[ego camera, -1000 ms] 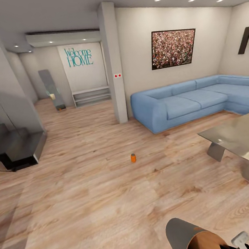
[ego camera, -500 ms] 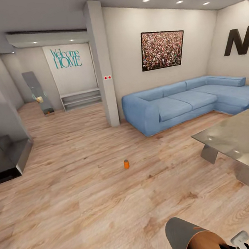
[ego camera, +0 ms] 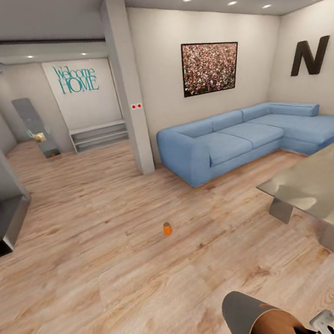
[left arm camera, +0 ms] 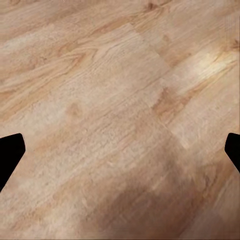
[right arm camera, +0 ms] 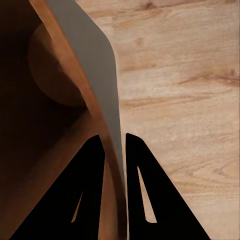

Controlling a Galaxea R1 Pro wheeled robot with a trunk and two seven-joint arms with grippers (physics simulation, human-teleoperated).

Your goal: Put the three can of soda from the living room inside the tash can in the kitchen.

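Observation:
An orange can of soda (ego camera: 167, 228) stands upright on the wood floor in the middle of the living room, well ahead of me. The tash can (ego camera: 261, 319), pale grey outside and orange-brown inside, is held tilted at the bottom of the head view. My right gripper (right arm camera: 115, 150) is shut on its rim, one finger inside the wall (right arm camera: 100, 70) and one outside. My left gripper (left arm camera: 120, 150) is open over bare floor, its dark fingertips (left arm camera: 10, 150) at the edges of the left wrist view.
A light blue corner sofa (ego camera: 248, 137) lines the far right wall. A grey low table (ego camera: 324, 187) stands at right. A white pillar (ego camera: 127, 87) rises left of the sofa, a hallway with shelves (ego camera: 99, 135) behind it. A dark step (ego camera: 0, 225) is at left.
The whole head view has shifted: the camera turned and moved forward, so the sofa, pillar and orange can slid left and lower in the picture. The bin stays in the right gripper.

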